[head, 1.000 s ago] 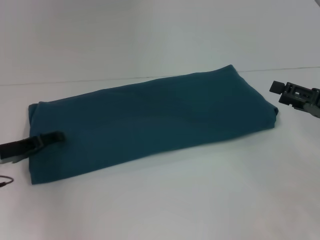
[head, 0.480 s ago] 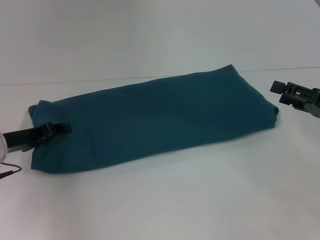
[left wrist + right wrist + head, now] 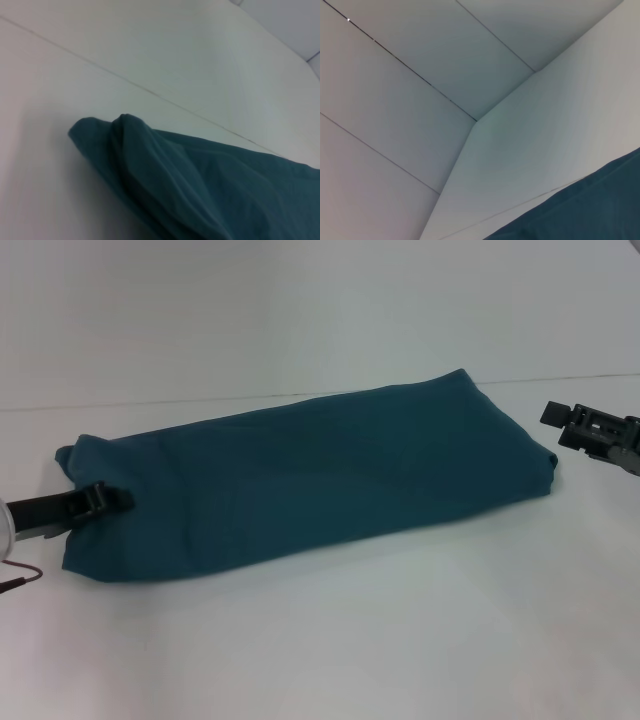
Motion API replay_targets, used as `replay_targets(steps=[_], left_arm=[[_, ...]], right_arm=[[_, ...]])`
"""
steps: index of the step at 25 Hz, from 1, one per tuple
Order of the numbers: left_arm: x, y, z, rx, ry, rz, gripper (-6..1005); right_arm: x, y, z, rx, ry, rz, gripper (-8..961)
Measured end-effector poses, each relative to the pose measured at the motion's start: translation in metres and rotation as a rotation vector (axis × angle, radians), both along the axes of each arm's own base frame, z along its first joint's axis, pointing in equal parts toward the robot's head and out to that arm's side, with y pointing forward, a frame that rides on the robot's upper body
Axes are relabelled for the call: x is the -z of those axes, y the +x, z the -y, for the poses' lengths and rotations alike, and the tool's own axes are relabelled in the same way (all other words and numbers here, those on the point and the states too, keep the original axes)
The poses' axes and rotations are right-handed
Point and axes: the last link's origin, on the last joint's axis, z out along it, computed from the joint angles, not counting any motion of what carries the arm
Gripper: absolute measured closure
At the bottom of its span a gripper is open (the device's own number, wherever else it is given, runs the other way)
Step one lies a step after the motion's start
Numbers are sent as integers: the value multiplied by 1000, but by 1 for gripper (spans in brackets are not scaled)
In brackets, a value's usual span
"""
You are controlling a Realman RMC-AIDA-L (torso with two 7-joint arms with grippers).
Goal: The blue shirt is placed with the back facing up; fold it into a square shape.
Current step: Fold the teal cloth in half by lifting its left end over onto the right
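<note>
The blue shirt (image 3: 320,475) lies folded into a long band across the white table, running from near left to far right. My left gripper (image 3: 105,500) reaches in from the left edge. Its upper finger rests on top of the shirt's left end and it is closing on the fabric there. That end is slightly raised and bunched, which the left wrist view shows as a rounded fold of the shirt (image 3: 210,190). My right gripper (image 3: 555,415) hovers just beside the shirt's right end, apart from it. The right wrist view catches only a corner of the shirt (image 3: 590,210).
The white table (image 3: 400,640) stretches in front of the shirt and behind it to a seam line (image 3: 250,395) at the back. A thin cable (image 3: 20,578) loops at the left edge below my left arm.
My left gripper moved up and slightly inward at the shirt's left end. The near left corner of the shirt rose and drew in. The right arm stayed still.
</note>
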Motion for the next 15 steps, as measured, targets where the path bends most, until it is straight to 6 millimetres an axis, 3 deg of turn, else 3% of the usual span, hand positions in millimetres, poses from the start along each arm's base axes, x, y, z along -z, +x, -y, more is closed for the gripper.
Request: replay_targets(steps=[2, 6, 12, 15], left_arm=[[0, 4, -1, 30, -7, -12, 909], [0, 19, -2, 138, -33, -50, 912], [13, 65, -7, 387, -132, -221, 916], [18, 75, -11, 434, -162, -278, 917]], right_arm=[[0, 0, 0, 1, -1, -1, 111], [0, 0, 0, 5, -1, -5, 112], [0, 0, -1, 6, 1, -8, 113], [0, -2, -2, 3, 1, -9, 114]])
